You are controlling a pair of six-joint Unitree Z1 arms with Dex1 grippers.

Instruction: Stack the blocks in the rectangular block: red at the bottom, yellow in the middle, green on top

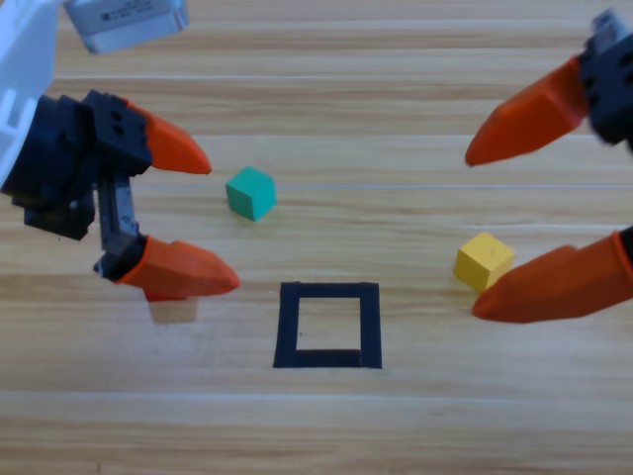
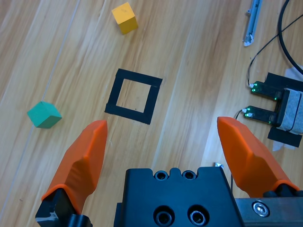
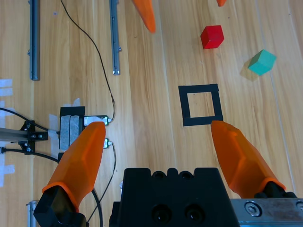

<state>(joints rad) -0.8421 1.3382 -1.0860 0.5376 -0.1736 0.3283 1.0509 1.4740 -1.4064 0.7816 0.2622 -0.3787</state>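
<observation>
The red cube (image 3: 211,37) should be centred between the spread jaws of the left claw (image 1: 193,213) before closing; the right claw (image 1: 485,233) is likewise spread.

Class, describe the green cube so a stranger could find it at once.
Start at the black tape frame on the wooden table. Above and left of it in the high view sits the teal-green cube, near the left gripper. The other visible cubes are yellow and red.

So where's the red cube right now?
In the high view the left pincer hides it; the right wrist view shows the red cube beside that pincer, left of the green cube, beyond the tape frame.
</observation>
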